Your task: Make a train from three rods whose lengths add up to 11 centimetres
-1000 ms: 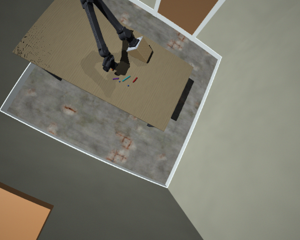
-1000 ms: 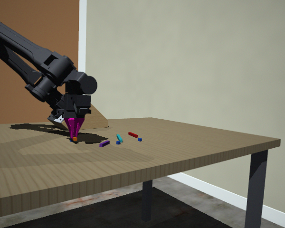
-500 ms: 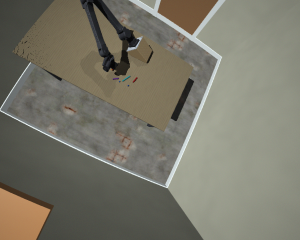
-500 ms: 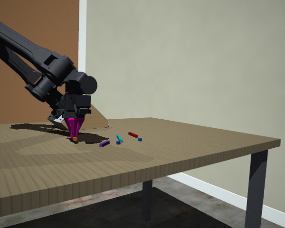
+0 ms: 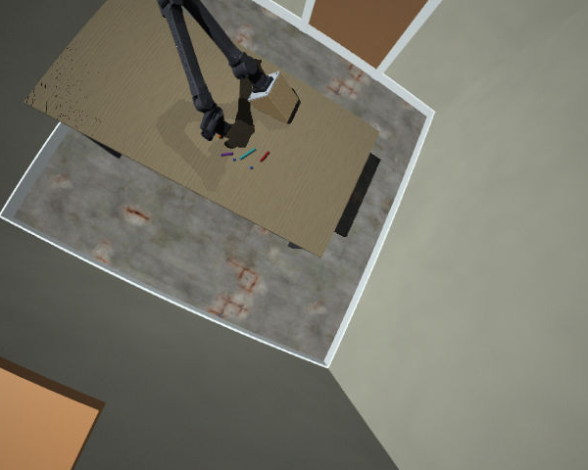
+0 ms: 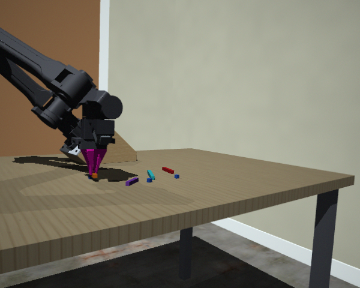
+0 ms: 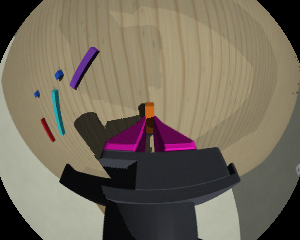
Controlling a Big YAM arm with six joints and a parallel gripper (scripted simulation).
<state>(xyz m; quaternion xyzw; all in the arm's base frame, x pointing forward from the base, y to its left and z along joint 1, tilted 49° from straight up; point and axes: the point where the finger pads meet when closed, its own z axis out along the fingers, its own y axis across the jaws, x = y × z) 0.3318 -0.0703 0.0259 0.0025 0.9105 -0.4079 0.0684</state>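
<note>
Underneath, wood-grain table (image 6: 267, 186), beige walls (image 6: 236, 77).

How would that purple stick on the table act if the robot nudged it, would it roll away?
Probably not: the purple rod shows flat faces and square edges, so it should slide or pivot rather than roll. It looks straight and stiff, lying flat on the table. Being small and slim, it is likely light.

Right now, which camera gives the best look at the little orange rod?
The wrist view: the orange rod sits centred, pinched in the end effector. The exterior view shows only its end near the table; the top view, next to nothing of it.
</note>
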